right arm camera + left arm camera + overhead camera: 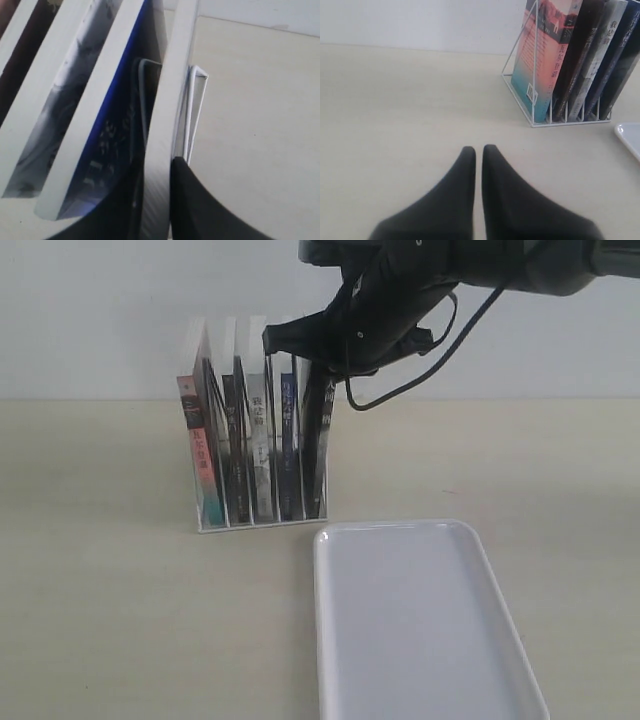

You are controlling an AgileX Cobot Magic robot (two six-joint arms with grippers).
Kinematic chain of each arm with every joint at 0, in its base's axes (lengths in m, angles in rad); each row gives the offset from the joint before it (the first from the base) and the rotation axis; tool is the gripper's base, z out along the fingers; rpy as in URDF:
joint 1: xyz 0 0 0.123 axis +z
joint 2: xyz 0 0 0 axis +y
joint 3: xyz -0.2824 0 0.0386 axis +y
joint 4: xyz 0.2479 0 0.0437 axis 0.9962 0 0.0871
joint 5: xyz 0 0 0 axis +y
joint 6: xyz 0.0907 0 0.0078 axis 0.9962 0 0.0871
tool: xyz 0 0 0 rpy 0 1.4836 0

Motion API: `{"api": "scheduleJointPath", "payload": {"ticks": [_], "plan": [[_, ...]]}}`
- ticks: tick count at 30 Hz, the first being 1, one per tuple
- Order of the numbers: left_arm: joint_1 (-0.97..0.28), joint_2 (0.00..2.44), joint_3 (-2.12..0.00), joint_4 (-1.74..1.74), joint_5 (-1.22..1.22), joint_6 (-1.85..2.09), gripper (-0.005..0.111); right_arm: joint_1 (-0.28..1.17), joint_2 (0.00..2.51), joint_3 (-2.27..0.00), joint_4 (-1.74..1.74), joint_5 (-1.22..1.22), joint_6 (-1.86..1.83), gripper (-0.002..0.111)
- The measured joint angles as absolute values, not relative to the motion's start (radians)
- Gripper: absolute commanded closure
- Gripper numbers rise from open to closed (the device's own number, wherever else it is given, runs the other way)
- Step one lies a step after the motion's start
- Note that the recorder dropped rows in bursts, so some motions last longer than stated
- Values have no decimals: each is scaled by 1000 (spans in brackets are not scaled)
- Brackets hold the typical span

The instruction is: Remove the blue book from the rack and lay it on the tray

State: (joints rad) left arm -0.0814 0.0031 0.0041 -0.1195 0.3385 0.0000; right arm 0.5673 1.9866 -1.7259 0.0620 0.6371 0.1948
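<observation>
The rack (258,524) holds several upright books. The blue book (288,440) stands in the second slot from the right, its blue cover (112,125) showing in the right wrist view. My right gripper (312,375) reaches down from the upper right onto the rack's rightmost book (314,465), which has a dark spine. Its fingers sit on either side of that book's pale page edge (164,115), so the gripper (157,162) is shut on it, one slot from the blue book. The tray (420,640) lies in front, bare. My left gripper (478,148) is shut and holds nothing, well short of the rack (570,122).
A pink-and-teal-spined book (197,460), a black one (237,450) and a grey-white one (261,450) fill the other slots. The tray's corner (630,137) shows beside the rack in the left wrist view. A black cable (420,380) hangs from the right arm.
</observation>
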Motion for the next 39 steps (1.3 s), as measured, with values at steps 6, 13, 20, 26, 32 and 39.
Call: {"api": "scheduleJointPath", "payload": {"ticks": [6, 13, 20, 26, 32, 39], "plan": [[-81, 3, 4, -119, 339, 0, 103, 567, 1953, -1771, 64, 709, 197, 109], [-81, 3, 4, -119, 339, 0, 103, 567, 1909, -1782, 54, 728, 200, 109], [-81, 3, 4, -119, 339, 0, 103, 568, 1897, -1782, 15, 731, 202, 109], [-81, 3, 4, -119, 339, 0, 103, 570, 1866, -1782, -14, 731, 202, 109], [-81, 3, 4, -119, 339, 0, 103, 570, 1867, -1785, -15, 731, 208, 109], [-81, 3, 4, -119, 339, 0, 103, 570, 1911, -1785, -16, 707, 247, 109]]}}
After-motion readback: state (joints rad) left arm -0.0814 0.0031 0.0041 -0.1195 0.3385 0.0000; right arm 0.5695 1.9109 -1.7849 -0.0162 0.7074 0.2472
